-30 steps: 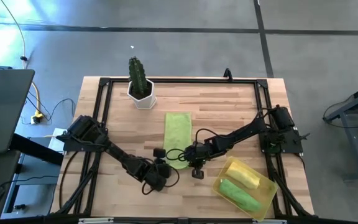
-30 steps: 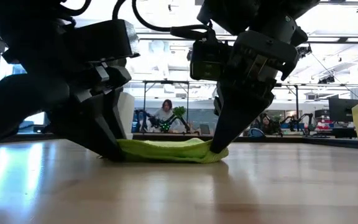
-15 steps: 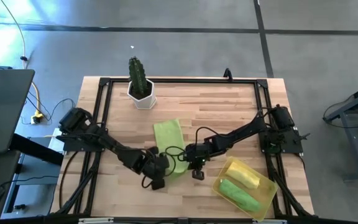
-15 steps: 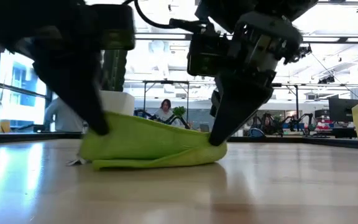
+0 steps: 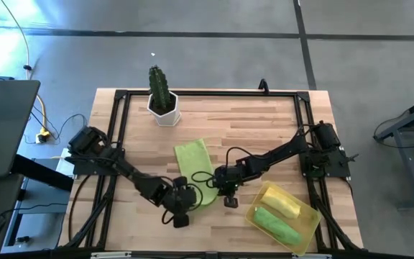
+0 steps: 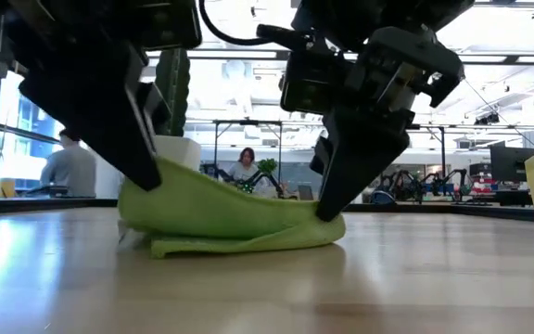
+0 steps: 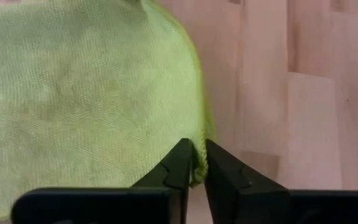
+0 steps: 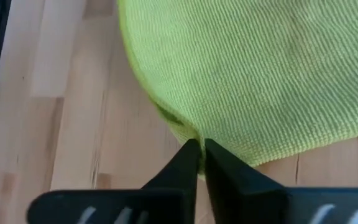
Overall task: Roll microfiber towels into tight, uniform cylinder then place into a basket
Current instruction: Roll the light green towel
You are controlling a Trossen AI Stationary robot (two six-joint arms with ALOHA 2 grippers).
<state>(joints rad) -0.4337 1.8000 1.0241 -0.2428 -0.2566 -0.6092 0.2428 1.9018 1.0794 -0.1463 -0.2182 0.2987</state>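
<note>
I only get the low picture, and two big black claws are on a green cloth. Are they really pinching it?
Observer: Yes. In the left wrist view the left gripper is shut on the green towel's edge.
Operator: And the other claw?
Observer: The right gripper pinches the towel's near edge too, seen in its own wrist view.
Operator: Where are the other cloths? I see none.
Observer: From above, a yellow roll and a green roll lie side by side in the basket, at the table's near right corner.
Operator: Is that a plant behind?
Observer: Yes, a cactus in a white pot, at the table's far edge.
</note>
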